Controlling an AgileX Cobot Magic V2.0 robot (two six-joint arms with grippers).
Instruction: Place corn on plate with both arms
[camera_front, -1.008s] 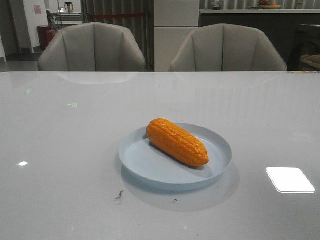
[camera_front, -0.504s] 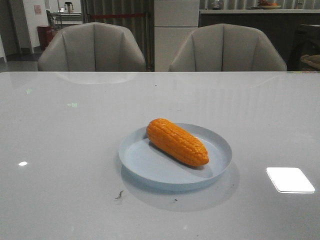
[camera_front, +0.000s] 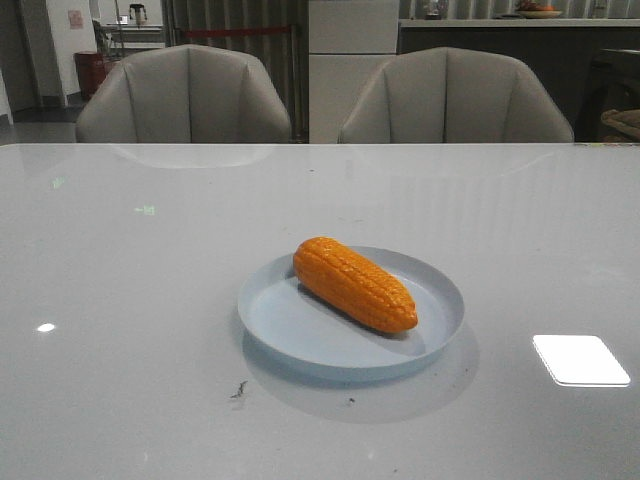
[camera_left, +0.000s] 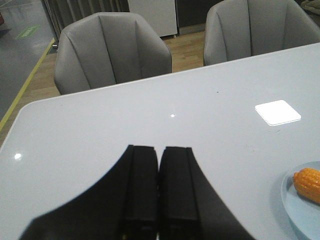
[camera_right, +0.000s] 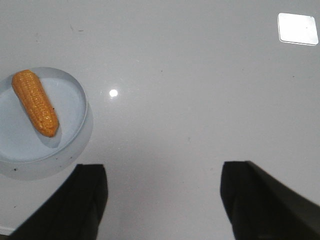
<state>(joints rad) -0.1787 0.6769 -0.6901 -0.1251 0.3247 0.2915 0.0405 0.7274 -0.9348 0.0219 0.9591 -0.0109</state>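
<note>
On the grey table (camera_front: 120, 300), the corn (camera_front: 354, 283) lay diagonally inside the plate (camera_front: 300, 345), its only contents; glossy, stiff, probably light and slippery, best gripped mid-body. The left gripper (camera_left: 160, 190) was pressed closed, empty; the right gripper (camera_right: 165, 200) gaped wide, holding nothing

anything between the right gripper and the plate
Nothing: in the right wrist view only bare table separates the open right gripper from the plate holding the corn.
</note>
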